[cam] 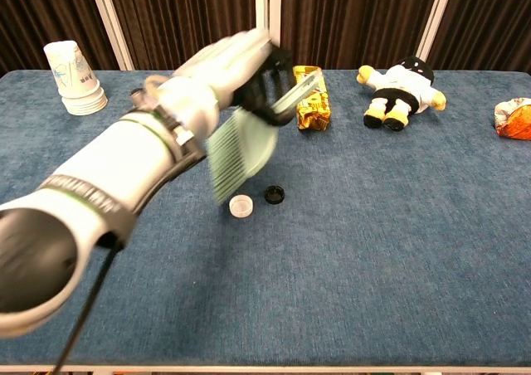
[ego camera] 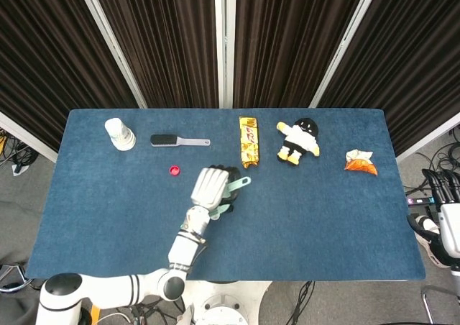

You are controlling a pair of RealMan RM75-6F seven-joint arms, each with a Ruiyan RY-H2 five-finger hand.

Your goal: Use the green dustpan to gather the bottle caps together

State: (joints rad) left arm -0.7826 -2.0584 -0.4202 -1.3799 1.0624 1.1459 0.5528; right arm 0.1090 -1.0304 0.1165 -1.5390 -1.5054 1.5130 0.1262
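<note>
Meanwhile, mid-frame, the left hand [cam: 228, 64] clamps its fingers on the green dustpan [cam: 241, 149] above the white cap [cam: 241, 206] and black cap [cam: 274, 195]; the right hand [ego camera: 447, 195] idles at right edge, finger state unclear.

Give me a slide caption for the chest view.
Left hand holds the green dustpan above a white cap and a black cap on the blue table.

Even, bright light is falling from overhead, casting only soft shadows. Motion blur is smearing the left hand [cam: 228, 64] at the chest view's upper centre; the head view is staying sharp.
</note>
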